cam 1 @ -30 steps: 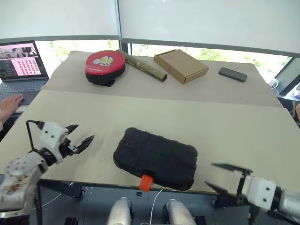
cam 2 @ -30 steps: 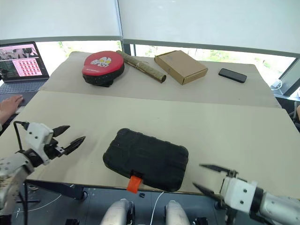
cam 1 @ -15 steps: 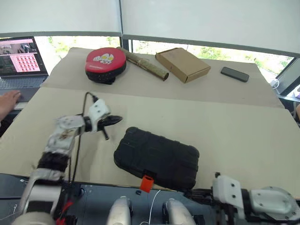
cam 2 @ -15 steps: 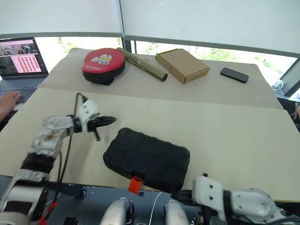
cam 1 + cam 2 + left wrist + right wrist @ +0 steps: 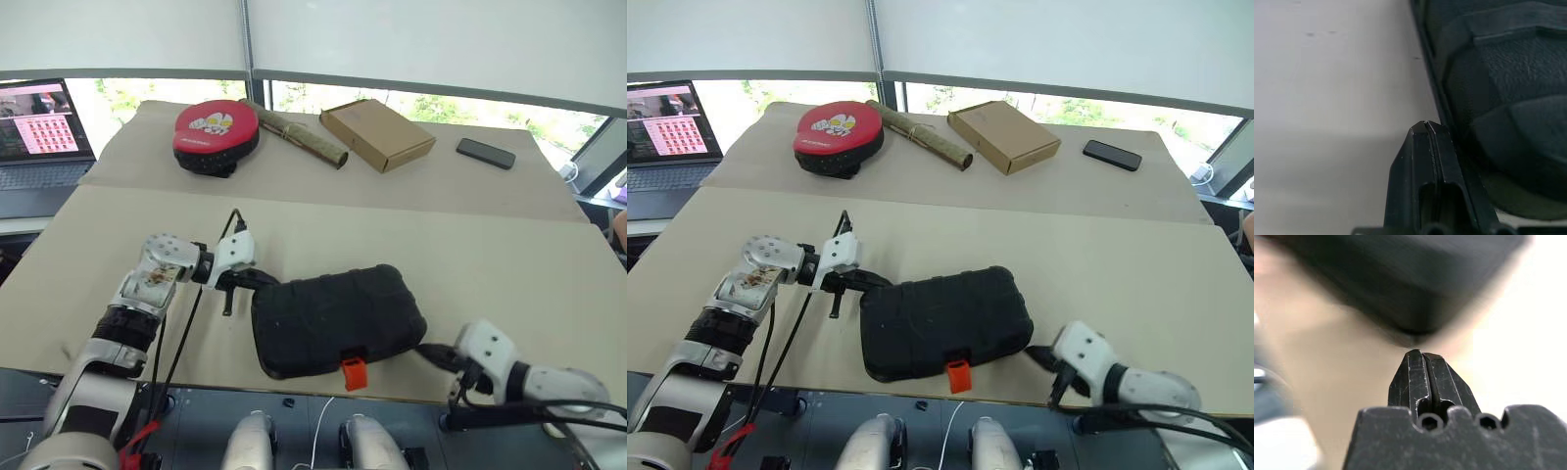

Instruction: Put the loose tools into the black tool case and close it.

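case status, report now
Both grippers shut, left at case's left end, right at its right end. Case closed, orange latch facing table edge. Nothing in the way.

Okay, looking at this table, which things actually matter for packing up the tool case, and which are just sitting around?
Part of the job:
- black tool case, lid down, orange latch facing the near edge
- left gripper, shut, at the case's left end
- right gripper, shut, at its right end

Just lying about:
- red-and-black round pad
- cardboard box
- phone
- laptop
- rolled tube
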`<state>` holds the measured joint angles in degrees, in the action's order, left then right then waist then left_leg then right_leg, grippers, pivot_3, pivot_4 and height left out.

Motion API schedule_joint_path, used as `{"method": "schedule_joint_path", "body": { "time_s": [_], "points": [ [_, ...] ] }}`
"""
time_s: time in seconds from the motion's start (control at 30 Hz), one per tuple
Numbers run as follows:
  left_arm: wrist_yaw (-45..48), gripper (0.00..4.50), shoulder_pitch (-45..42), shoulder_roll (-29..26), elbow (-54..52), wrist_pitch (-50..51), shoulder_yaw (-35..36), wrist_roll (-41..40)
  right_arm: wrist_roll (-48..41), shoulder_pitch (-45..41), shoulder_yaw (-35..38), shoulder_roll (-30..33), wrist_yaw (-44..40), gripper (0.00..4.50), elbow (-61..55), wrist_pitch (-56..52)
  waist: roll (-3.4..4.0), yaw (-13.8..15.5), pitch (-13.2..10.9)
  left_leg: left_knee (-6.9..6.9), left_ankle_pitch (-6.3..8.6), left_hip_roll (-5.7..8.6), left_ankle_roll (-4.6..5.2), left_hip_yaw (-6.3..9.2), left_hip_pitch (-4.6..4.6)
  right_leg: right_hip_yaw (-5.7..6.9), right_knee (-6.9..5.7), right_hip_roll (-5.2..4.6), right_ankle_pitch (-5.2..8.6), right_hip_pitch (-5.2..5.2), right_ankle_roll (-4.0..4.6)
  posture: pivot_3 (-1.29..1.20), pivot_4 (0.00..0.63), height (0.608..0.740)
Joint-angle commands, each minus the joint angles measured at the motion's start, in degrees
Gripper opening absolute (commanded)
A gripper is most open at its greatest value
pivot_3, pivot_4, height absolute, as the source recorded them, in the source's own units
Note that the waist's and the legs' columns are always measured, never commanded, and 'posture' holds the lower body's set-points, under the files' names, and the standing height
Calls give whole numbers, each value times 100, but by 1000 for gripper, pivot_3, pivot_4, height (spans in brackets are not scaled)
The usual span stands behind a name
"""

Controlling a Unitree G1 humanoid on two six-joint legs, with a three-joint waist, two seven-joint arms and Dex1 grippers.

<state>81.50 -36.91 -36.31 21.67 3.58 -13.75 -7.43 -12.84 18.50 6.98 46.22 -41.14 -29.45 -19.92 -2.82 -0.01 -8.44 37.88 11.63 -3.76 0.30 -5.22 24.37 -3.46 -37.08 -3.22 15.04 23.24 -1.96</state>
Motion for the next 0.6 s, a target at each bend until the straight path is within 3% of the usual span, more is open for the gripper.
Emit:
{"method": "schedule_joint_path", "body": {
  "time_s": [0.03,0.27,0.43,0.6],
  "points": [
    [59,42,158,34,-420,289,106,-284,125,-64,132,-194,153,0,165,230,4,10,1,0,0,-1,0,3,1,1,-1,1,1,0,1,0,150,740],
    [-114,42,20,114,-363,620,314,-444,137,-442,247,-309,322,0,17,-146,8,9,-2,1,0,1,1,2,0,-1,-2,0,0,-1,-2,0,150,740],
    [-88,42,-929,329,-72,1349,466,-783,-350,-253,553,-207,-8,0,-550,-533,9,78,-4,1,0,4,1,9,8,3,-2,1,0,1,-3,0,150,740],
    [445,42,-1093,504,-685,1572,-58,-813,-875,171,560,-90,-533,0,-1156,-665,22,42,4,10,1,8,3,18,18,7,2,0,2,-2,-9,0,150,740]
  ]
}}
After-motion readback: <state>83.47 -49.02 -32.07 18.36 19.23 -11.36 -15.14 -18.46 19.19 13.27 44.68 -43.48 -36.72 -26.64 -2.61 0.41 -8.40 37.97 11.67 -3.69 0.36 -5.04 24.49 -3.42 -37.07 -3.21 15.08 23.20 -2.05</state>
